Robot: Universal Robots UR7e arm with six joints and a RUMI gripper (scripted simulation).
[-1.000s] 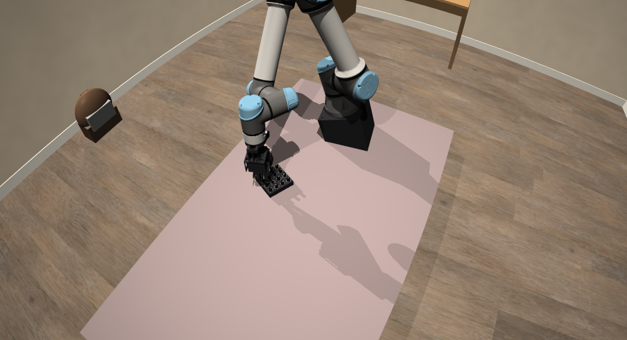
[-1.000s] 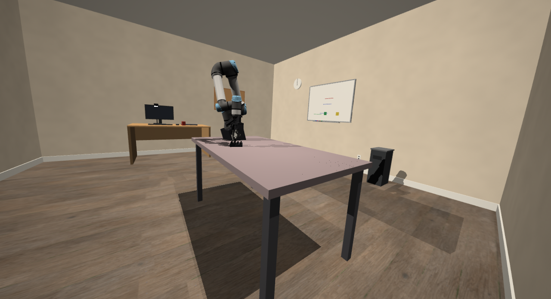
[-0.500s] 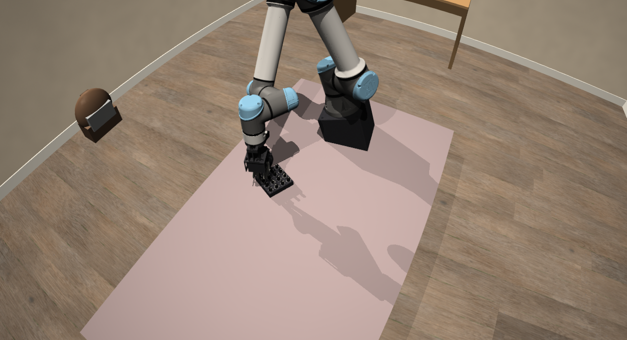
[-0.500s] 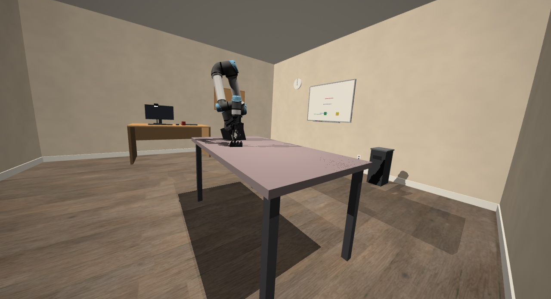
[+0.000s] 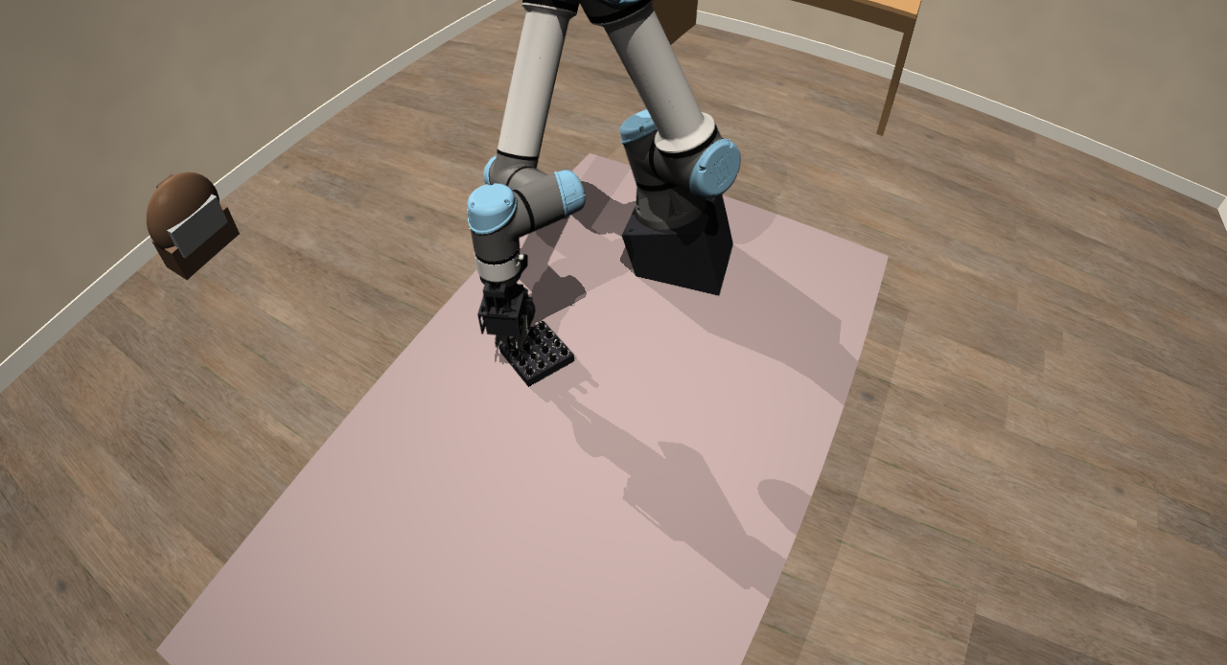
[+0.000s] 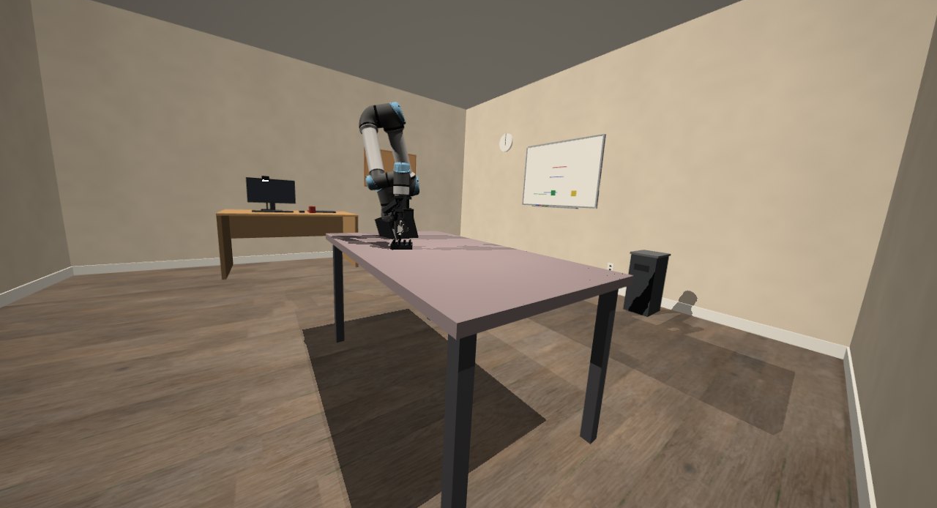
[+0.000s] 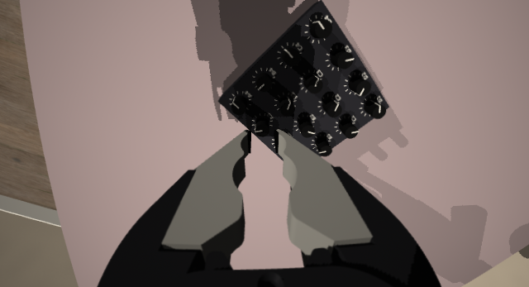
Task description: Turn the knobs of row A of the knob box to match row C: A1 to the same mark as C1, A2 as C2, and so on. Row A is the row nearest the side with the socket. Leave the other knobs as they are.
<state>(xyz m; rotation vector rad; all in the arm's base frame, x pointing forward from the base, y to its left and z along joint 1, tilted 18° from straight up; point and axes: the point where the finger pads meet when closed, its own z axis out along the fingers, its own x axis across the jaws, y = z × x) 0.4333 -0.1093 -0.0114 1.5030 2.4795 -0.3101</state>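
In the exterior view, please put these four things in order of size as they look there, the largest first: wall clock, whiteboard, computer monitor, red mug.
1. Whiteboard
2. Computer monitor
3. Wall clock
4. Red mug

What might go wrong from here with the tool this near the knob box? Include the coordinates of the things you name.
The tool (image 5: 523,344) (image 6: 399,238) (image 7: 262,131), open and holding nothing, could slip onto the wrong knob: in the wrist view, the right-hand finger partly hides one.

Neighbouring knobs stand close together, so a finger might nudge one meant to stay put.

Shadow darkens part of the knob box (image 5: 548,375) (image 6: 401,246) (image 7: 266,60), so pointers there could be misread.
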